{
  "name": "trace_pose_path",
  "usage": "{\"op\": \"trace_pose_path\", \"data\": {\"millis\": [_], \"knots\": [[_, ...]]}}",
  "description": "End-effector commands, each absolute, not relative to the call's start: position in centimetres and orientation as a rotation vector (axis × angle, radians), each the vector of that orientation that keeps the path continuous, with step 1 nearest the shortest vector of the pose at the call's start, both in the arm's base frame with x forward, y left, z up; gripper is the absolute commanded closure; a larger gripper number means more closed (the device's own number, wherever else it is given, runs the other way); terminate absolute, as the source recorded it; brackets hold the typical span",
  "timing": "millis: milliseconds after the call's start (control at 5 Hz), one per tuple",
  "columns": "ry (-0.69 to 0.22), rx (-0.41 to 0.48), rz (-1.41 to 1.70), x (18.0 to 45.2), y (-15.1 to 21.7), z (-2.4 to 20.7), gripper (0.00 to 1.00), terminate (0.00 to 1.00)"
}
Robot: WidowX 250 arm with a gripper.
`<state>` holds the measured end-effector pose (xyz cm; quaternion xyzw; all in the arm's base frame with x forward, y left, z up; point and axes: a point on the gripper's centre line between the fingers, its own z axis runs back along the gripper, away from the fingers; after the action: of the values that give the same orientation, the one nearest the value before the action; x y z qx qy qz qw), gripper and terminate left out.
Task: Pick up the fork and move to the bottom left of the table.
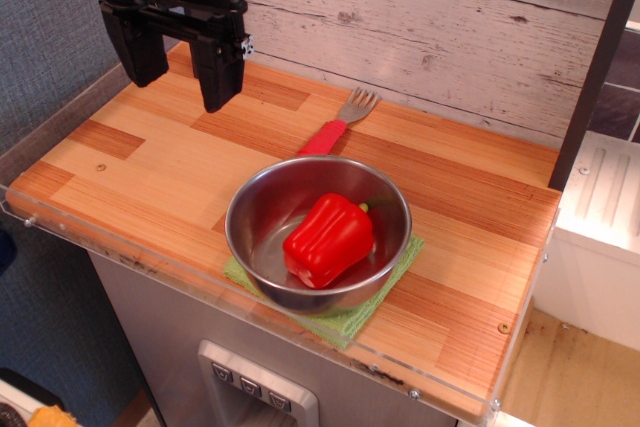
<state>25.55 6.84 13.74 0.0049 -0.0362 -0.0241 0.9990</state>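
The fork lies on the wooden table just behind the steel bowl. Its silver tines point toward the back wall and its red handle points toward the bowl. My gripper hangs above the table's back left part, well to the left of the fork. Its two black fingers stand apart and nothing is between them.
A steel bowl holding a red bell pepper sits on a green cloth near the front edge. A grey plank wall runs behind the table. A dark post stands at the right.
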Motion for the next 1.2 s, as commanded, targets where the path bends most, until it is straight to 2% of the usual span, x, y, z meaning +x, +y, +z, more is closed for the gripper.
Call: {"op": "trace_pose_path", "data": {"millis": [0, 400, 600, 800, 1000], "knots": [[-0.072, 0.010, -0.048, 25.5, 6.8, 13.7, 0.00, 0.00], [-0.085, 0.030, 0.039, 31.2, 7.0, 13.0, 0.00, 0.00], [-0.095, 0.034, 0.051, 33.7, 5.8, 10.7, 0.00, 0.00], [-0.071, 0.057, 0.056, 35.3, 4.5, 7.1, 0.00, 0.00], [-0.094, 0.047, 0.099, 36.4, 3.9, 4.6, 0.00, 0.00]]}}
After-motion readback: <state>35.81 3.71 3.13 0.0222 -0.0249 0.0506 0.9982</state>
